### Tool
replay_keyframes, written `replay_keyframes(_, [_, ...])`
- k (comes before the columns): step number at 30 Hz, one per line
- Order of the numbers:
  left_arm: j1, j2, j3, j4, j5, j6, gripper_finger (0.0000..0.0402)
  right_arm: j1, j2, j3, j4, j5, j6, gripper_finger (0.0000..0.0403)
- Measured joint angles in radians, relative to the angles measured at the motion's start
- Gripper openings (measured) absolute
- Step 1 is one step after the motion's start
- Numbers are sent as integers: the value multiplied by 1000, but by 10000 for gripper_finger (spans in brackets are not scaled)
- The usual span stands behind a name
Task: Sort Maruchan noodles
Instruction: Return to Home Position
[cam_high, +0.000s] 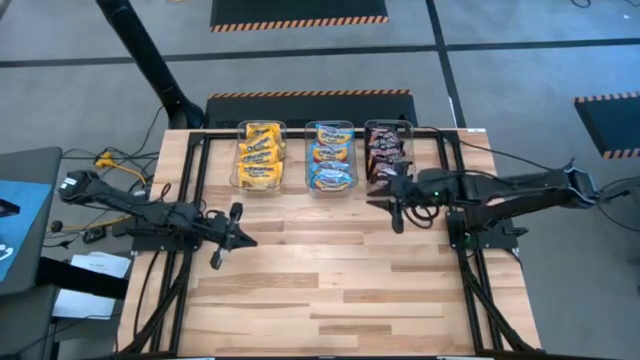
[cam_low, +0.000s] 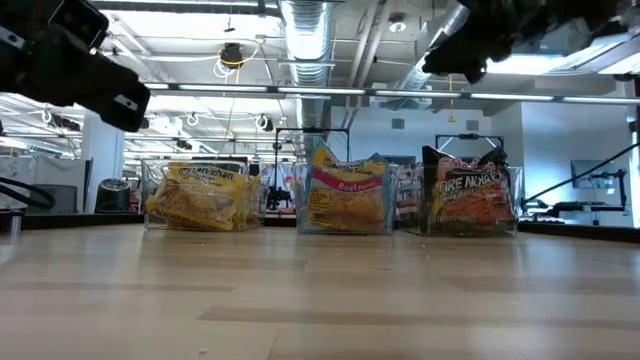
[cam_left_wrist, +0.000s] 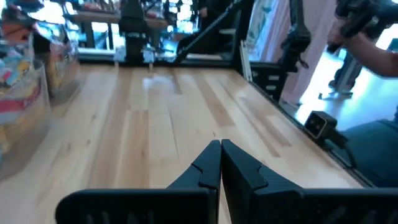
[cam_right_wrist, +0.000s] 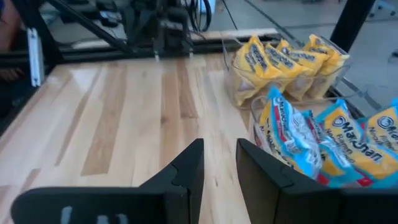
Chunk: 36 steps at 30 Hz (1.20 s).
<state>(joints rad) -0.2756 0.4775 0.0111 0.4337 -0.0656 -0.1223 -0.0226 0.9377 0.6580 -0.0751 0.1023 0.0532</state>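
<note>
Three clear bins stand in a row at the table's far edge. The first holds yellow-orange Maruchan packets (cam_high: 260, 155) (cam_low: 200, 195) (cam_right_wrist: 286, 62), the middle one light blue packets (cam_high: 330, 158) (cam_low: 345, 195) (cam_right_wrist: 329, 146), the third black-red packets (cam_high: 387, 150) (cam_low: 470, 195). The packets stand or lean on edge inside the bins. My left gripper (cam_high: 238, 228) (cam_left_wrist: 221, 152) hovers shut and empty over the table's left middle. My right gripper (cam_high: 395, 205) (cam_right_wrist: 219, 152) is open and empty, above the table just near of the black-red bin.
Bare wooden tabletop (cam_high: 330, 280) spreads across the middle and near side. Black frame rails (cam_high: 195, 200) run along the left and right sides. The room beyond the table shows pipes, lights and equipment.
</note>
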Motion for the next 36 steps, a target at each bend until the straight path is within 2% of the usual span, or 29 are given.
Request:
replay_keyframes(3, [0, -53, 1, -82, 8, -15, 0, 17, -42, -74, 72, 1, 13, 118])
replay_keyframes(11, [0, -153, 0, -156, 36, 37, 0, 50, -144, -285, 313, 1, 55, 118])
replay_keyframes(21, [1, -319, 0, -284, 25, 69, 0, 55, -279, -501, 498, 9, 107, 118])
replay_keyframes(29, [1, -472, 7, -432, 20, 121, 0, 54, -391, -595, 523, 30, 113, 118])
replay_keyframes(36, [1, -471, 15, -454, 28, 149, 0, 54, -476, -649, 513, 34, 139, 118])
